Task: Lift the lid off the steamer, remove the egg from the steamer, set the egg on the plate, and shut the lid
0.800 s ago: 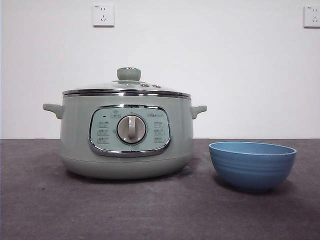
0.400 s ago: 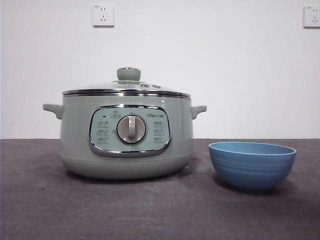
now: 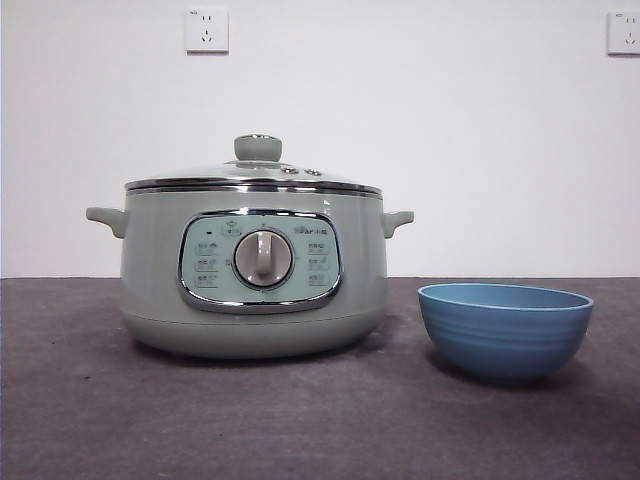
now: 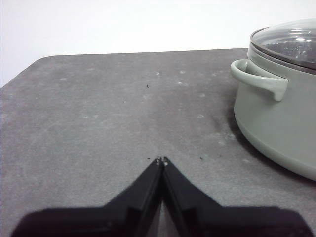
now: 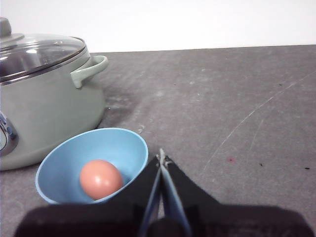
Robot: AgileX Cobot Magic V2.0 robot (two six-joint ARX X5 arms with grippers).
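The pale green steamer (image 3: 252,270) stands on the table with the glass lid (image 3: 255,172) seated on its rim. To its right sits the blue plate (image 3: 505,330), a small bowl. In the right wrist view a brown egg (image 5: 100,178) lies inside the plate (image 5: 123,145). My right gripper (image 5: 162,159) is shut and empty, just beside the plate's rim. My left gripper (image 4: 161,160) is shut and empty over bare table, off to the side of the steamer (image 4: 276,123) near its handle (image 4: 259,79). Neither arm shows in the front view.
The dark grey table (image 3: 320,420) runs to a white wall with two sockets (image 3: 206,30). In the left wrist view the table's rounded corner (image 4: 29,69) lies beyond my left gripper.
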